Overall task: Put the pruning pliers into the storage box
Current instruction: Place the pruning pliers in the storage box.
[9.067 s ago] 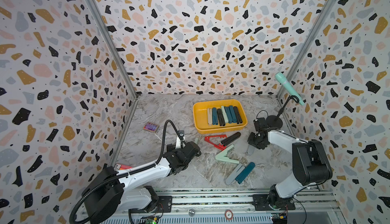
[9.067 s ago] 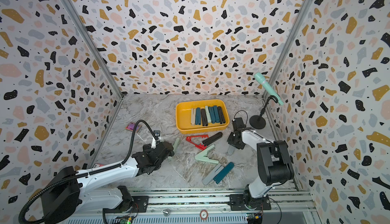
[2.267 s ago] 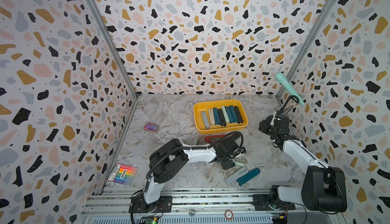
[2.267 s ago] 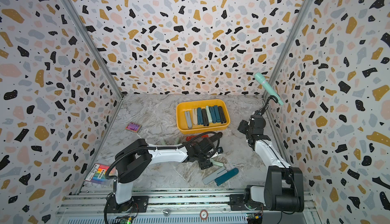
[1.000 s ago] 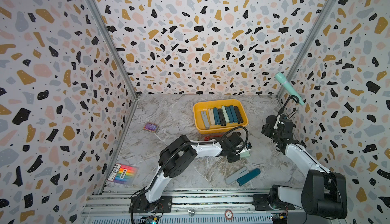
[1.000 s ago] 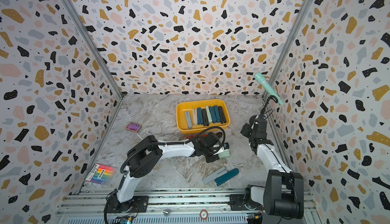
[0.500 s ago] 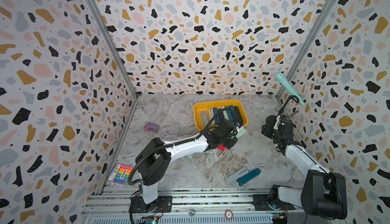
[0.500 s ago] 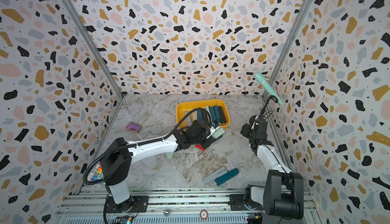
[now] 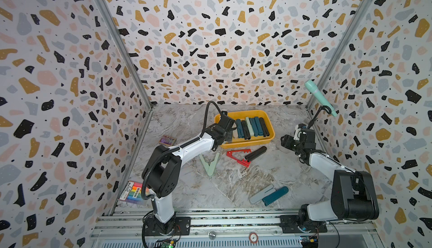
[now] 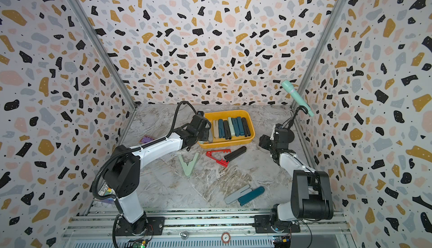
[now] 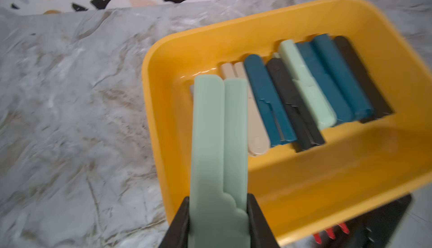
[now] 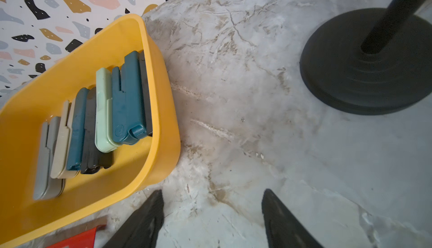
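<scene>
**Top views.** The storage box sits at centre frame, toward the back of the counter. A row of folded pruning pliers lies inside it. The left tool is over the box's left end. The right tool hangs right of the box, apart from it. Loose on the counter in both top views:
- open mint pliers
- red pliers touching black pliers, just in front of the box
- grey pliers and teal pliers, side by side lower in frame

The microphone is upper right and the marker pack lower left.

**Left wrist.** Slightly blurred. The left tool pinches the held mint pliers, folded shut, by one end. The free end reaches past the box rim, above the beige pair in the row.

**Right wrist.** The fingers are spread wide with nothing between them and bare counter beneath. The box is just beside them, and the black stand base is near.
</scene>
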